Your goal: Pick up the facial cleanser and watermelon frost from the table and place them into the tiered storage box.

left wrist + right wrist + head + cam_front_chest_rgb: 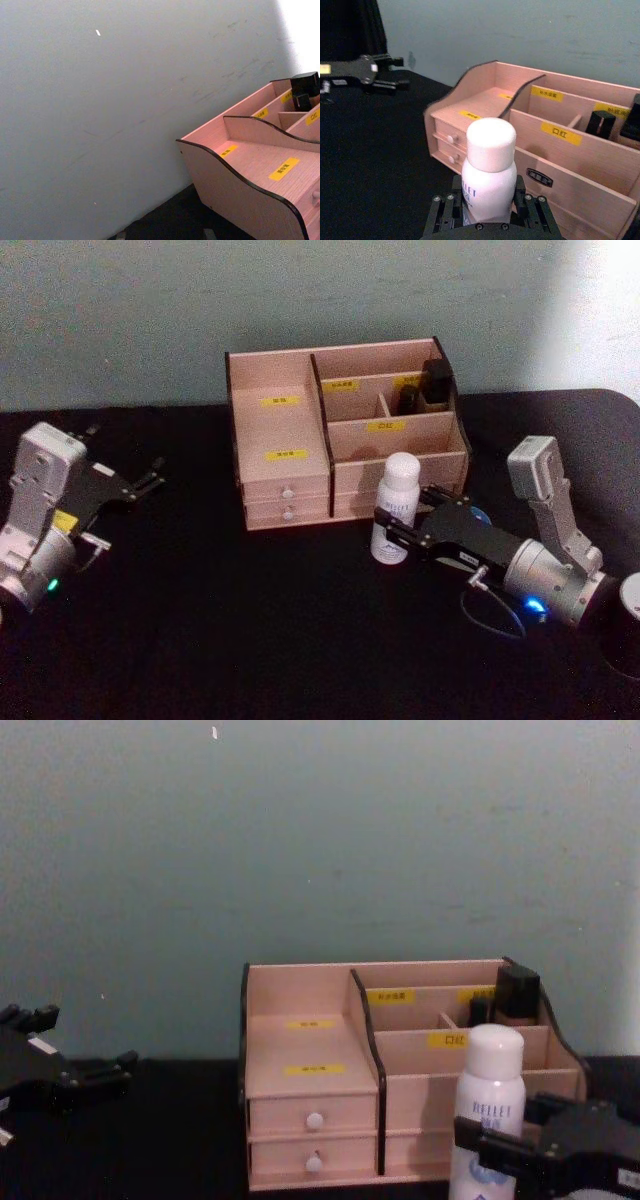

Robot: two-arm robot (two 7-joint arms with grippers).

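Figure. Grasp of the first item. The right hand [388,526] reaches in from the robot's right and is clenched on the middle of the facial cleanser [397,502], a white bottle with a rounded white cap [491,137]. The bottle stands upright on the black desk [250,630], just in front of the right half of the tiered storage box [350,480]. We read the sideways grip as deliberate: it leaves the cap free and keeps the bottle vertical, so that it can be raised over the front wall and lowered into an open compartment without tipping. The box faces the robot with its drawers low at the front and its labelled tiers rising toward the back wall; this stepping, we judge, lets a tall bottle go in from above. Two dark containers [432,382] already occupy the rear right compartment, which suggests that the wider front tier or the broad left bay would suit the bottle better. The left hand [140,483] hovers released over the desk on the box's left, well apart from it. We take this as a waiting posture that keeps the approach unobstructed.
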